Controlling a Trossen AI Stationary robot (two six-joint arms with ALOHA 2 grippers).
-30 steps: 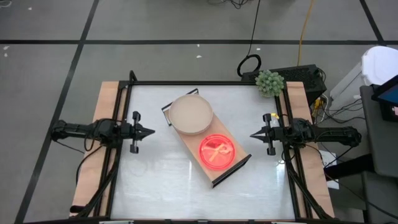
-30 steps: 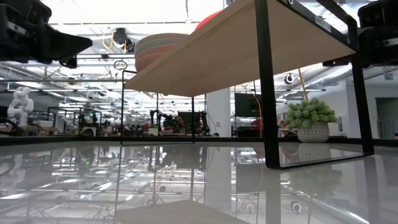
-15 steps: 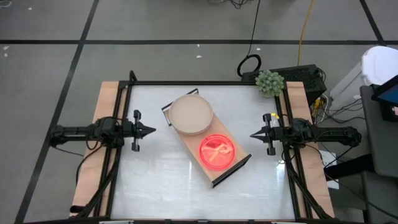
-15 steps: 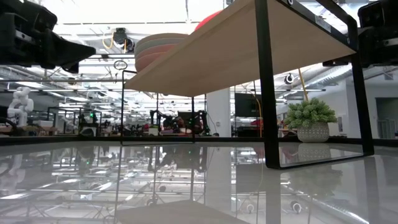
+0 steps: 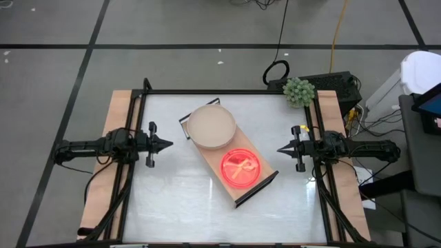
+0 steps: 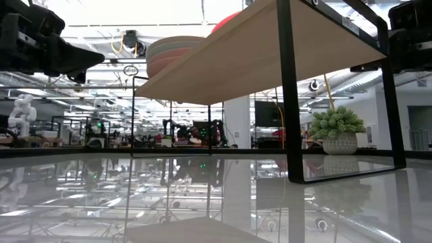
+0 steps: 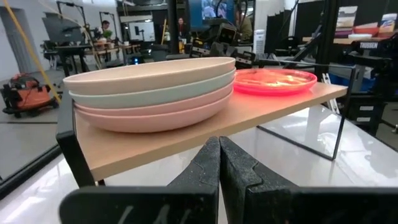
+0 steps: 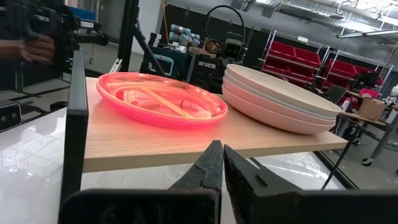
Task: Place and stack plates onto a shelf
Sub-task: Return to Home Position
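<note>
With all plates [image 5: 212, 127] stacked on the shelf [image 5: 207, 158], my left end effector [image 5: 168, 145] and right end effector [image 5: 280, 149] flank it, pressed together, empty.

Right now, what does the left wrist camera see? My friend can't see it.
Four big plates, beige on top, sit stacked on a wooden shelf beside a small red plate. The left gripper, shut, points at them.

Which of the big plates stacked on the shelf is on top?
The beige plate; the grey-green plate and the pink plates lie beneath it.
</note>
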